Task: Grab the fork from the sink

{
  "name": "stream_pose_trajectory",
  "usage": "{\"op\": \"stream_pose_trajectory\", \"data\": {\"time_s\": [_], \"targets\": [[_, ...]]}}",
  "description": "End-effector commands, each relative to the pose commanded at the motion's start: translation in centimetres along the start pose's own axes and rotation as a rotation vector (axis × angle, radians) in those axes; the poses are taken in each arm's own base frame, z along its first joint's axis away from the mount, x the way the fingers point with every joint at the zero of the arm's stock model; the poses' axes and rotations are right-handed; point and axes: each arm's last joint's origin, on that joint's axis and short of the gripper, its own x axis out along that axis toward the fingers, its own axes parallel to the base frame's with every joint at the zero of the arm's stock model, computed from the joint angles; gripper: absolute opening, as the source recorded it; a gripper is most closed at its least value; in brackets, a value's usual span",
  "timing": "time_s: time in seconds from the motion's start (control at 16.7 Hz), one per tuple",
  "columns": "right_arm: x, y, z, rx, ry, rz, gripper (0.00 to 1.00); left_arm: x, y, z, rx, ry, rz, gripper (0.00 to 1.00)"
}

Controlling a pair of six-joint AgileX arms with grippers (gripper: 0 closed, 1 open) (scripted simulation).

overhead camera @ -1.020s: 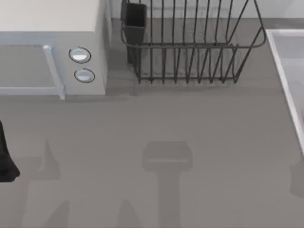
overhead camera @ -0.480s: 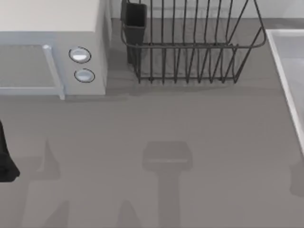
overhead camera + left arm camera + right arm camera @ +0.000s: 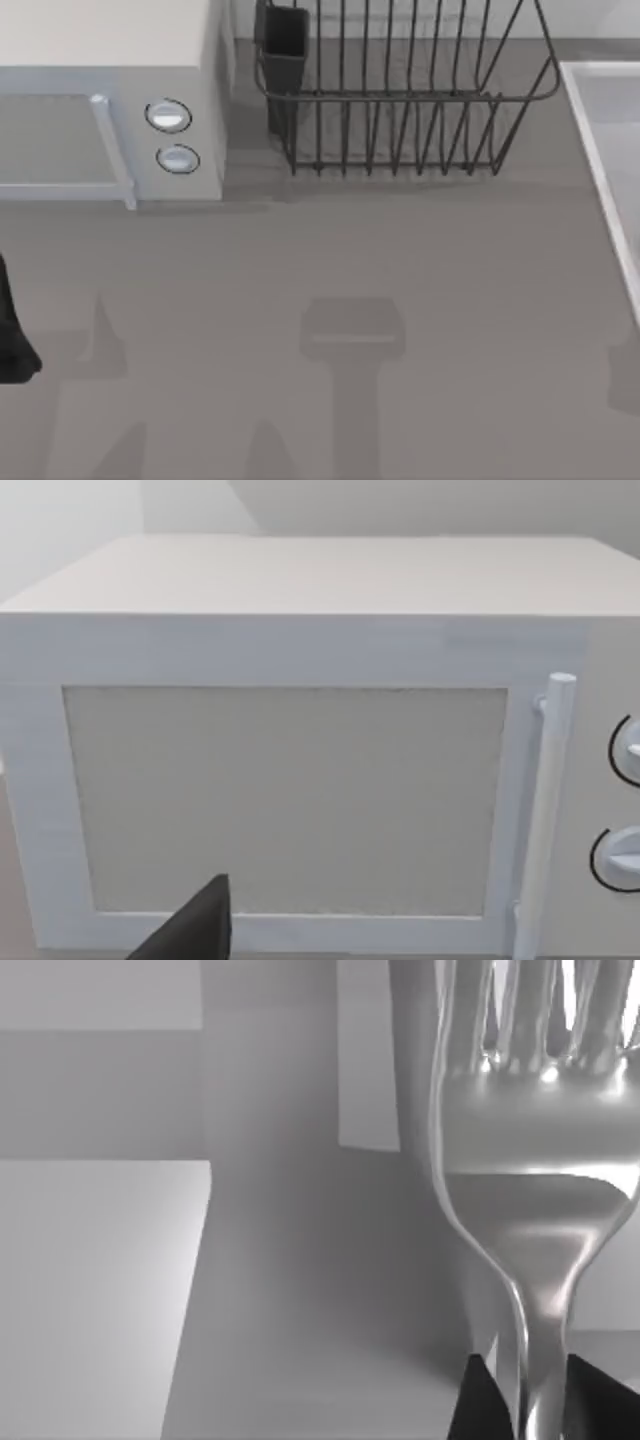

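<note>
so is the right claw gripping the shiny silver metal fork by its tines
No, the right claw is shut on the narrow handle of the shiny silver metal fork, and the tines stand free above.

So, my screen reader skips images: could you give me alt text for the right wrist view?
A shiny silver fork stands close to the camera, tines up, its narrow handle clamped between the two dark fingertips of the right pincer. Behind it are plain pale grey surfaces.
</note>
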Motion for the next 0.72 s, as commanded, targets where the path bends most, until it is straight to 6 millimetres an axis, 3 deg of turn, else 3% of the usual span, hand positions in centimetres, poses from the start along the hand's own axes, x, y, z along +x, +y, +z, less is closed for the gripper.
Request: {"op": "stream_pose_trajectory", "data": {"time_s": [0.18,0.54,0.72], "targets": [[-2.7,-0.1,0.7,0.0,0.005,0.002,0.0,0.0,0.0,0.0,0.0,0.0,0.0,1.0],[-12.8,-0.1,0.9,0.0,-0.013,-0.004,0.0,0.0,0.0,0.0,0.0,0.0,0.0,1.0],[-14.6,0.0,0.6,0.0,-0.002,-0.001,0.0,0.0,0.0,0.0,0.0,0.0,0.0,1.0]]}}
